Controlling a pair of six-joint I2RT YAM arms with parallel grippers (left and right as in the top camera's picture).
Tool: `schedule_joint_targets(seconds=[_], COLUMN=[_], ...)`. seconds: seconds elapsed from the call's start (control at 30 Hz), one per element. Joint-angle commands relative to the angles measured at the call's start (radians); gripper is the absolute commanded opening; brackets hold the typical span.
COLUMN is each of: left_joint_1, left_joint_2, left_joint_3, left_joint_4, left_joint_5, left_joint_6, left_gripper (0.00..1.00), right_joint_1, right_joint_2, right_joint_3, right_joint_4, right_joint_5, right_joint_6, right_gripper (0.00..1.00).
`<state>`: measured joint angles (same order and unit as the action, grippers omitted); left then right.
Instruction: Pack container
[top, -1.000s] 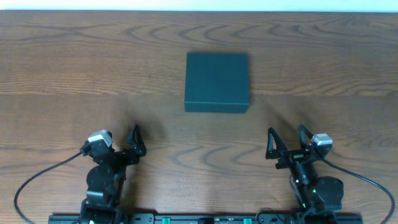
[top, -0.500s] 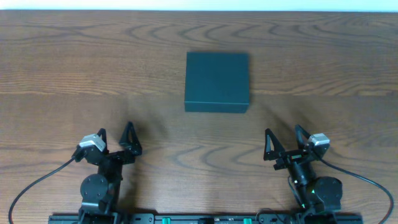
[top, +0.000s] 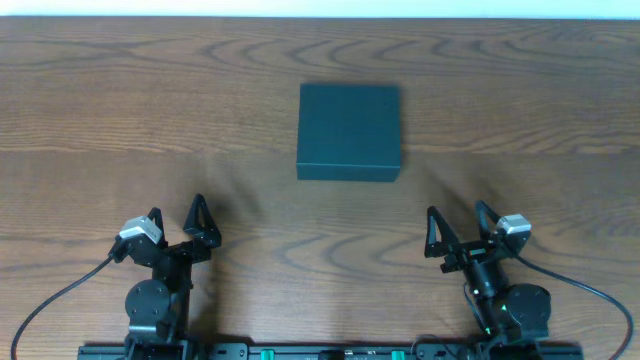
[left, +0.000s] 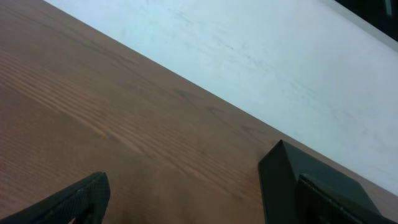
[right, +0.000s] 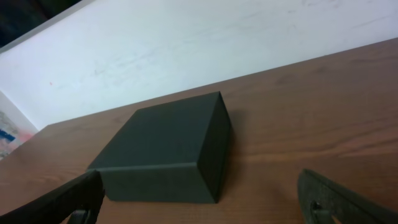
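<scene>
End effectors both stand spread wide and hold nothing: the left end effector (top: 176, 210) and the right end effector (top: 457, 215) sit low at the near edge of the worktop (top: 100, 120), well apart from each other. The bare wood of that worktop looks smooth, so my first worry is sliding: a push meant to lift a flap would likely shove the box away rather than open it. The container (top: 349, 130), a dark teal matte box, lies closed in the middle of the worktop, slightly towards the right arm's side and well apart from both arms. The right wrist view shows it ahead and a little left; the left wrist view shows only part of it, at the lower right, so the left arm would be reaching with only a partial sight of it. Its lid sits flush and no seam can be made out, so a fingertip may miss the edge, scrape the top or tip the box unless the other arm braces it. Nothing to pack is in sight. No brand, label or lettering shows on the box; a coloured patch (right: 7, 134) at the edge of the right wrist view is too blurred to read.
</scene>
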<state>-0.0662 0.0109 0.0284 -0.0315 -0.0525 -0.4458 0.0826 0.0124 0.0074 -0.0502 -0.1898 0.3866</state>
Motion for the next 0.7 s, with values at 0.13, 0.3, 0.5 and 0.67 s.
schedule_joint_targets(seconds=[0.13,0.3,0.5,0.67], left_joint_1=[0.007,0.007,0.007,0.007], left_joint_2=[-0.006,-0.006,-0.006,-0.006], left_joint_3=[-0.024,-0.024,-0.024,-0.024], left_joint_4=[-0.04,-0.045,-0.045,-0.045], left_joint_5=[-0.003,0.06,0.071,0.071], left_joint_6=[-0.004,-0.004,-0.003,0.237], left_gripper=[0.95,0.95,0.95,0.95], right_joint_1=[-0.011,-0.011,-0.011,-0.011], right_joint_2=[-0.007,-0.007,-0.007,-0.007], right_joint_3=[-0.002,-0.002,-0.002,-0.002], right_joint_4=[-0.006,-0.006,-0.006,-0.006], right_joint_5=[-0.001,-0.001,-0.002,-0.002], right_joint_6=[0.009,0.009,0.009,-0.185], right_gripper=[0.99,0.99,0.99,0.99])
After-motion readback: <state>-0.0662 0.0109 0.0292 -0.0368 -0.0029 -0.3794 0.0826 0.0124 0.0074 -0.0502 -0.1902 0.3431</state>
